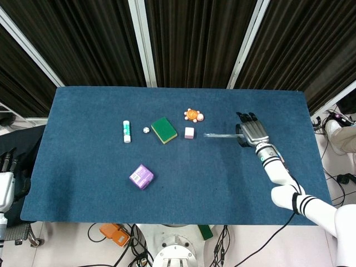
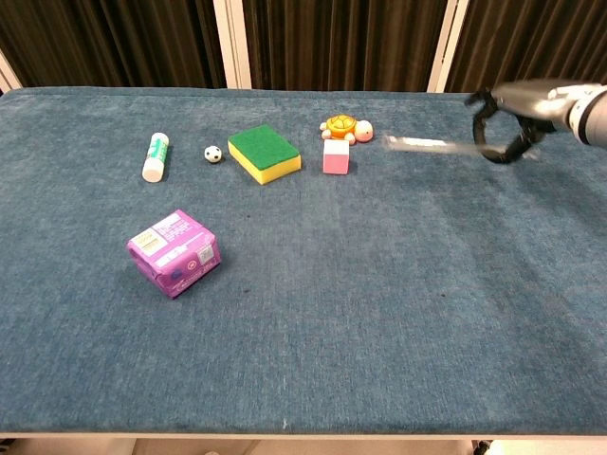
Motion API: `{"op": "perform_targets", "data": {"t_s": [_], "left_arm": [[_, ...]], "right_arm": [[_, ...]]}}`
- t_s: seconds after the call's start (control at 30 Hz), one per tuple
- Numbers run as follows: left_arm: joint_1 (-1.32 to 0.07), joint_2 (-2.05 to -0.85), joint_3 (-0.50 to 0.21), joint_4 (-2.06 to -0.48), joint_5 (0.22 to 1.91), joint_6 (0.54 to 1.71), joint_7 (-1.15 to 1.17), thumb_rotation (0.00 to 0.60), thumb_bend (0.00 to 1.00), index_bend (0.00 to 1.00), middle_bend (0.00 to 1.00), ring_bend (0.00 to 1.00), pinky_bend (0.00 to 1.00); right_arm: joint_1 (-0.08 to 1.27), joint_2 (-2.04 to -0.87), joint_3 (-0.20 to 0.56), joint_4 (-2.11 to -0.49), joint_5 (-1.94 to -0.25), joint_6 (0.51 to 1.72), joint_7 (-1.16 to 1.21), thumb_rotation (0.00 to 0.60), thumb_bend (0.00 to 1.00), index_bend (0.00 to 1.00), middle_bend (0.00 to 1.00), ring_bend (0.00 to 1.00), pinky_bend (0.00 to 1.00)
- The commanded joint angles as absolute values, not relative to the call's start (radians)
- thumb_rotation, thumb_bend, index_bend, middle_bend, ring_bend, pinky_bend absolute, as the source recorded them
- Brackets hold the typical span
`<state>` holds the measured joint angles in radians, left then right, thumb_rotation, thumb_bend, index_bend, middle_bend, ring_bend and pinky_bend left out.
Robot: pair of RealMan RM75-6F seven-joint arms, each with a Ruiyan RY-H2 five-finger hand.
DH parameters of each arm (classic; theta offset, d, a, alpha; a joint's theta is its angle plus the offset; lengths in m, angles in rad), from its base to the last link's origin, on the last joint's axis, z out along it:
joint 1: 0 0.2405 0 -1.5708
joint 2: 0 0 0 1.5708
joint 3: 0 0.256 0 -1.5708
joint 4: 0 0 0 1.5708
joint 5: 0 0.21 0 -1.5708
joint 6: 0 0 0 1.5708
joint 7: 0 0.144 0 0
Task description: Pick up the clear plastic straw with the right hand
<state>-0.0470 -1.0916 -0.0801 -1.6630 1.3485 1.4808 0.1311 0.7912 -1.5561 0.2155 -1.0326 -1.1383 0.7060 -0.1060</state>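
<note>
**A:** What could go wrong from here?

**B:** The clear plastic straw point(image 2: 422, 144) is thin and smooth. It is gripped only at one end, so it could swivel or slip out if the fingers loosen, and the free end points toward the pink cube point(image 2: 336, 156).

**A:** And the hand?

**B:** The right hand point(image 2: 505, 123) has its fingers curled around the straw's near end, pinching it. The straw appears raised off the blue table point(image 2: 379, 303), roughly level. The left hand point(image 1: 5, 167) is barely visible at the frame's edge; its pose cannot be told.
</note>
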Motion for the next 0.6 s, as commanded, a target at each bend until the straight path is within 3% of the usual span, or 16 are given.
{"op": "perform_targets", "data": {"t_s": [0.03,0.3,0.6], "left_arm": [[-0.047,-1.092,-0.08,-1.663,1.35,1.483,0.134,0.6,0.42,0.13,0.0,0.0,0.07],[-0.046,-1.093,-0.079,-1.663,1.349,1.483,0.133,0.6,0.42,0.13,0.0,0.0,0.07],[-0.048,-1.088,-0.08,-1.667,1.341,1.473,0.125,0.6,0.43,0.13,0.0,0.0,0.07]], "right_arm": [[0.81,-1.54,0.245,-1.084,-1.155,0.735,-0.098,0.6,0.6,0.66,0.1,0.14,0.08],[0.903,-1.559,0.326,-1.17,-1.138,0.765,-0.138,0.6,0.6,0.66,0.1,0.14,0.08],[0.965,-1.597,0.354,-1.208,-1.187,0.826,-0.134,0.6,0.6,0.66,0.1,0.15,0.08]]}}
